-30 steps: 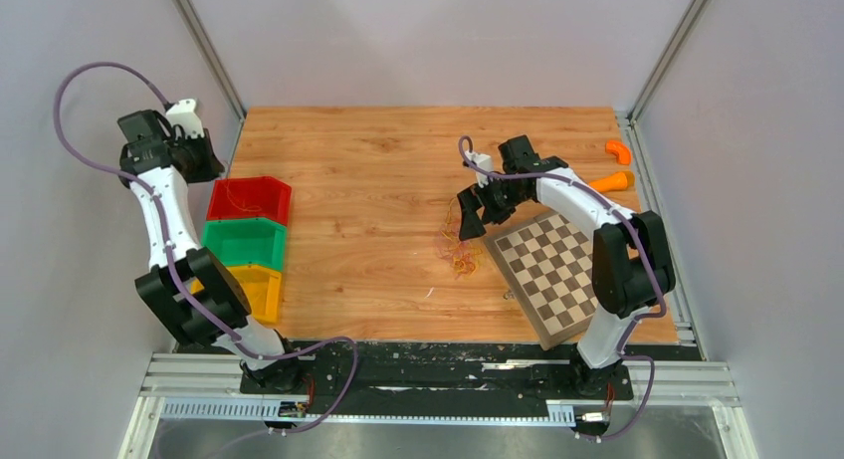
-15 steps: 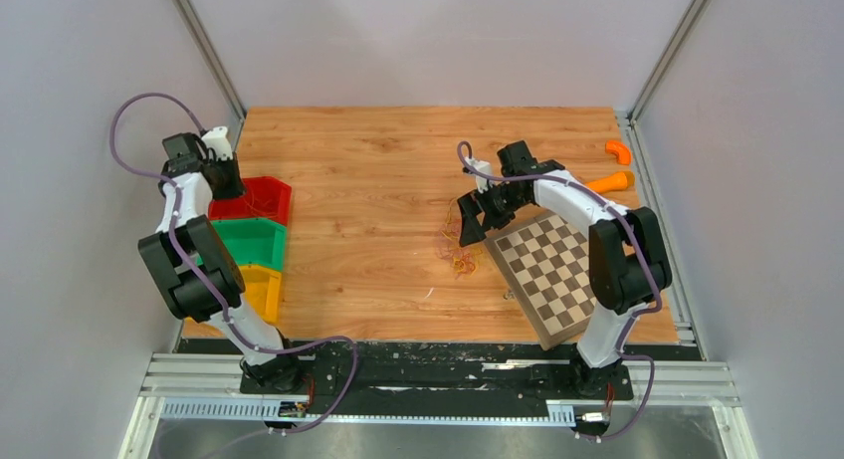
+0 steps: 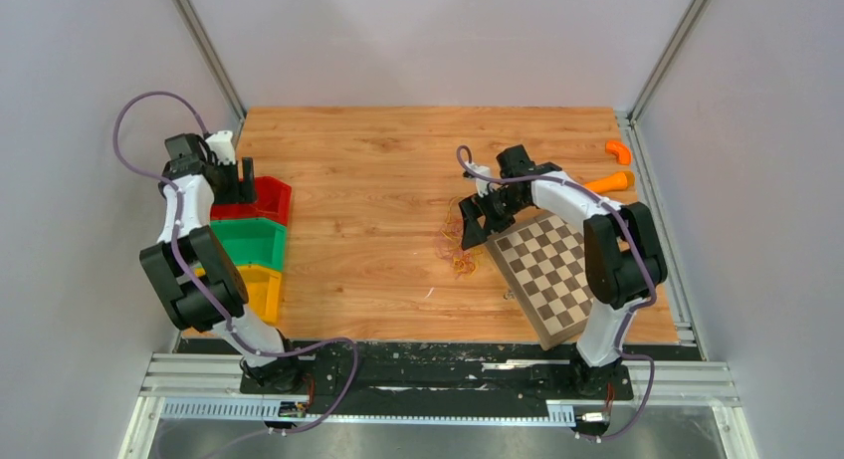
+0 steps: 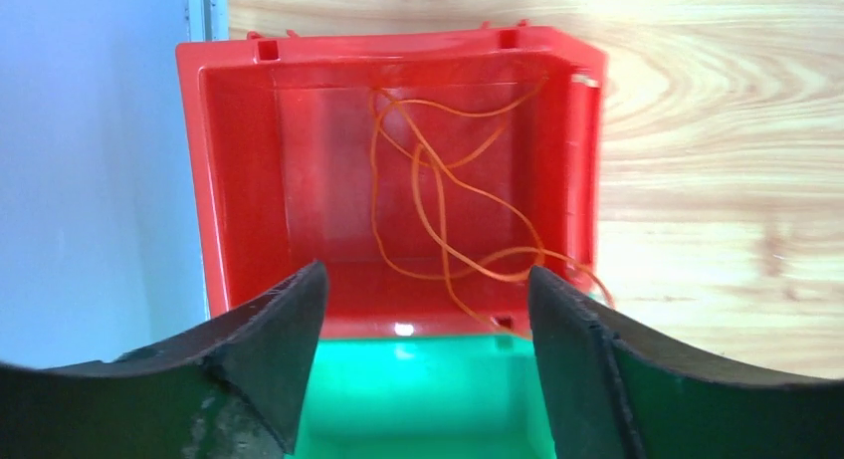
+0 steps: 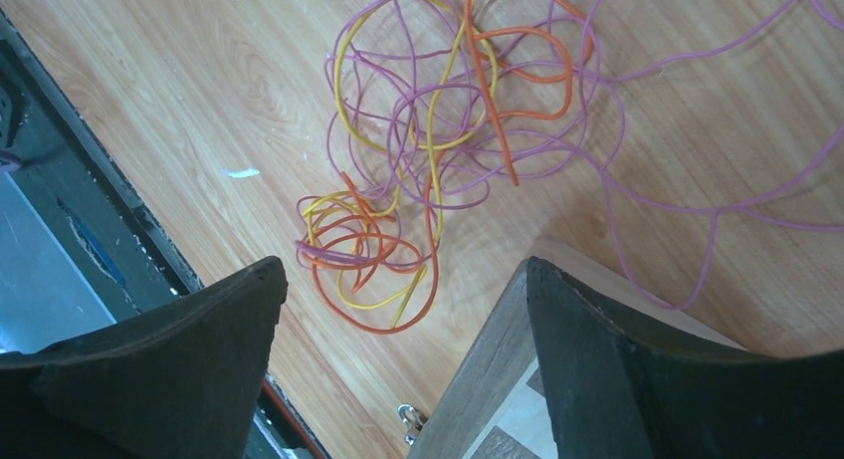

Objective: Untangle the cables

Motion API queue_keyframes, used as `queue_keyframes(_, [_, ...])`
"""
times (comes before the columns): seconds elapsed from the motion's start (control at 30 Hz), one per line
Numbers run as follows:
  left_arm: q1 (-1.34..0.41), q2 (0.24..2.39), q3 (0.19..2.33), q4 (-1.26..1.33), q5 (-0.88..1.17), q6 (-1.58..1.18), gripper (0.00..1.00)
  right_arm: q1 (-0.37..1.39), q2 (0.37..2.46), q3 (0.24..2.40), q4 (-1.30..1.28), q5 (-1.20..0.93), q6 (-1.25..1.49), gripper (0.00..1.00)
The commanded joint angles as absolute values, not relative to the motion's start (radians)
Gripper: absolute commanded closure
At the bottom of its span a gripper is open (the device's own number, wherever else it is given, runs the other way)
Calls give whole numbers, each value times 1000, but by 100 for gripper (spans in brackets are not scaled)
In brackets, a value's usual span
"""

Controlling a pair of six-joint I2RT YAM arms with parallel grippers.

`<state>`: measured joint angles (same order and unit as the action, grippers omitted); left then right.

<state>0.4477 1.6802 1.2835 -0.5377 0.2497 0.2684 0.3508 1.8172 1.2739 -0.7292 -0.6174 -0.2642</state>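
Note:
A tangle of thin orange, yellow and purple cables [image 5: 448, 111] lies on the wooden table [image 3: 378, 160], just left of the chessboard. A tighter bunch of small loops [image 5: 363, 260] sits at its near end. My right gripper [image 5: 403, 265] hangs open above this tangle [image 3: 458, 245], nothing between its fingers. In the red bin [image 4: 239, 180] lies a loose orange cable [image 4: 448, 210], one loop drooping over the bin's right wall. My left gripper [image 4: 426, 272] is open and empty above the red bin's near wall [image 3: 239, 180].
A green bin [image 3: 247, 243] and a yellow bin [image 3: 261, 290] stand in a row in front of the red bin [image 3: 271, 198]. A chessboard [image 3: 552, 270] lies right of the tangle, its corner [image 5: 498, 379] under my right fingers. Two orange pieces [image 3: 618, 150] [image 3: 612, 181] rest at the far right.
My left arm came down lower over the red bin, and its jaws opened. The right gripper shifted slightly over the tangle.

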Motion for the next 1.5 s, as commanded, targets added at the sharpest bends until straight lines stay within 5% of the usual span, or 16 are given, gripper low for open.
queue_keyframes(0.0, [448, 1520, 1363, -607, 367, 279, 11, 353, 1860, 1333, -677, -599, -248, 13])
queue_keyframes(0.07, [447, 1484, 1397, -619, 433, 261, 2, 355, 1894, 1366, -658, -577, -236, 16])
queue_keyframes(0.33, [442, 1384, 1410, -598, 669, 232, 0, 404, 2052, 1501, -607, -423, -238, 27])
queue_keyframes(0.4, [422, 1366, 1398, -577, 719, 236, 0, 418, 2082, 1518, -605, -426, -247, 44])
queue_keyframes(0.53, [374, 1358, 1397, -598, 835, 259, 0, 448, 2080, 1546, -619, -570, -277, 98])
queue_keyframes(0.77, [272, 1344, 1320, -719, 1012, 326, 0, 479, 1885, 1543, -581, -813, -238, 100])
queue_keyframes(0.97, [30, 1228, 1033, -520, 960, 211, 5, 479, 1838, 1526, -552, -874, -152, 100])
queue_keyframes(1.27, [-183, 1338, 882, -278, 916, 164, 37, 480, 1841, 1462, -521, -920, -120, 100])
queue_keyframes(1.47, [-219, 1407, 878, -188, 943, 129, 50, 479, 1847, 1436, -507, -933, -114, 100])
